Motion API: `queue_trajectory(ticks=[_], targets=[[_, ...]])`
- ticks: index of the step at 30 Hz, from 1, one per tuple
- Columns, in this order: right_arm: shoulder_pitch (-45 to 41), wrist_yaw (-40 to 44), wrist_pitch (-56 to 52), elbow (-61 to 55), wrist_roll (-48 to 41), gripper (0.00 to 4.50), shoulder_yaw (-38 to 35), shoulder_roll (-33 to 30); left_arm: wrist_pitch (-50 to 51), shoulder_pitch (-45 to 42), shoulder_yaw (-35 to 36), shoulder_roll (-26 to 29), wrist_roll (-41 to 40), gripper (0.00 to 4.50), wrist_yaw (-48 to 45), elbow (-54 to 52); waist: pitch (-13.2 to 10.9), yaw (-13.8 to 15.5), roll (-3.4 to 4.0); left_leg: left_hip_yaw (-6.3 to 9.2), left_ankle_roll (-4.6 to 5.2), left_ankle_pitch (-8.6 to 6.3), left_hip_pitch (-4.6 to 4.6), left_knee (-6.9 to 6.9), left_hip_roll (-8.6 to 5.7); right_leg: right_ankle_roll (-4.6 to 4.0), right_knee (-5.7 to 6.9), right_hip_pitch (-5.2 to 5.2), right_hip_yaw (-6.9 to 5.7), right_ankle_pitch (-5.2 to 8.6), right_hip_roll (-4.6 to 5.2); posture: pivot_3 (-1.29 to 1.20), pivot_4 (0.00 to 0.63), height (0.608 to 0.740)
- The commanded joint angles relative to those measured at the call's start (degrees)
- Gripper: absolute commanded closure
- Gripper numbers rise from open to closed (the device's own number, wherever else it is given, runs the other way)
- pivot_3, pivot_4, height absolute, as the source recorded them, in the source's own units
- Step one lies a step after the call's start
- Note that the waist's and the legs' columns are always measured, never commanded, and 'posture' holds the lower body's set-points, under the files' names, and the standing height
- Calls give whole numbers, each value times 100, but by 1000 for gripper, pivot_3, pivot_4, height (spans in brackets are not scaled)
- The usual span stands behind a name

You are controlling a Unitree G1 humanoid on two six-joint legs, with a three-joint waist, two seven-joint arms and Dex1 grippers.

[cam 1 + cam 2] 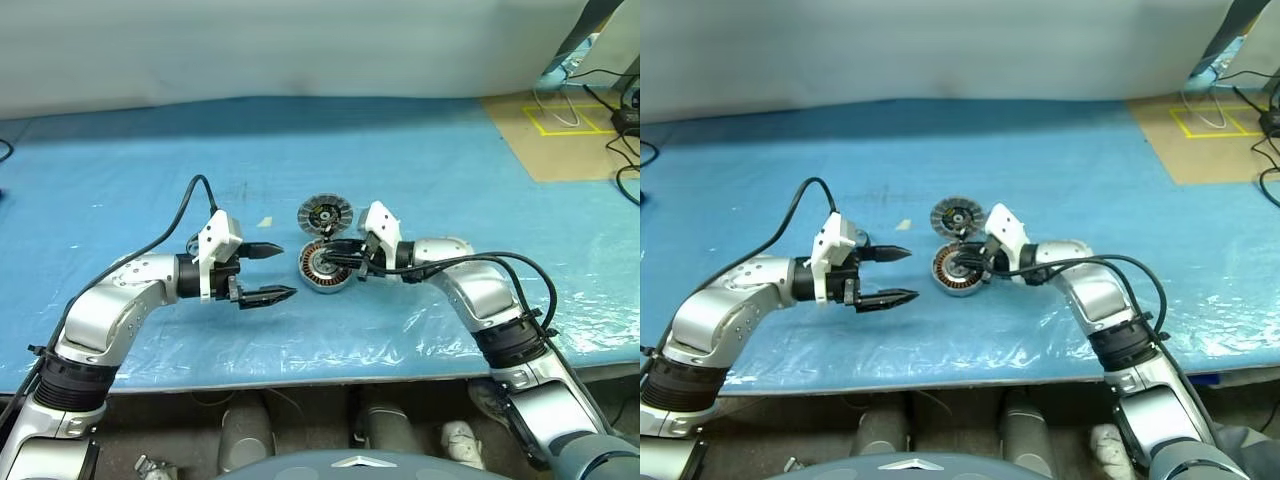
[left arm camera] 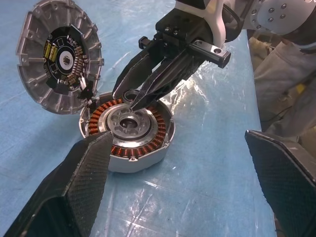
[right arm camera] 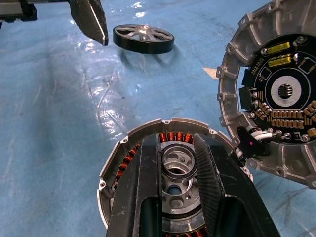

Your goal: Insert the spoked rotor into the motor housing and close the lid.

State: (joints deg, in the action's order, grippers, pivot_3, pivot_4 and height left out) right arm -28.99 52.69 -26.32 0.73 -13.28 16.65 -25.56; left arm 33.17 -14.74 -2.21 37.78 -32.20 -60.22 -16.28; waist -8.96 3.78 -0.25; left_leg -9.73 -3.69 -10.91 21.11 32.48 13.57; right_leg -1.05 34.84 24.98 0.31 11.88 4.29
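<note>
Altogether: one motor housing (image 2: 129, 133), one lid (image 2: 58, 55), one spoked rotor (image 3: 143, 38).

The place looks like a robotics lab or workshop. A bench is covered with a blue plastic sheet (image 1: 300, 160), wrinkled and glossy, backed by a plain white curtain (image 1: 280, 45). To the right, a brown patch of the bench top carries yellow tape markings (image 1: 560, 122) and loose black cables (image 1: 615, 85).

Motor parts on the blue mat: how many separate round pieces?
3: the motor housing under the right gripper, the lid open beside it, and a spoked rotor lying apart.
</note>
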Motion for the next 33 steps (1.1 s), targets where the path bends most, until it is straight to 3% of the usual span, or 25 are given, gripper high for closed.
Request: queue_trajectory(ticks=[1, 8, 33], targets=[[-30, 101, 212, 46, 87, 3921, 86, 70, -152, 94, 143, 24, -32, 0, 17, -147, 0, -1, 0, 0, 0, 0, 2, 0, 0, 0, 0, 1, 0, 0, 0, 0, 150, 740], [33, 135, 607, 407, 461, 3921, 286, 123, -269, 143, 120, 8, -4, 0, 38, -75, 0, 2, 0, 0, 0, 0, 1, 6, 0, 0, 2, 0, 0, 0, 0, 0, 150, 740], [-54, -9, 735, 835, 518, 3921, -2, 298, -304, 146, 80, -29, 23, 0, 57, -52, 0, -1, 0, 1, 1, 0, -4, 28, 3, -1, 27, -3, 0, -1, 0, 0, 150, 740]])
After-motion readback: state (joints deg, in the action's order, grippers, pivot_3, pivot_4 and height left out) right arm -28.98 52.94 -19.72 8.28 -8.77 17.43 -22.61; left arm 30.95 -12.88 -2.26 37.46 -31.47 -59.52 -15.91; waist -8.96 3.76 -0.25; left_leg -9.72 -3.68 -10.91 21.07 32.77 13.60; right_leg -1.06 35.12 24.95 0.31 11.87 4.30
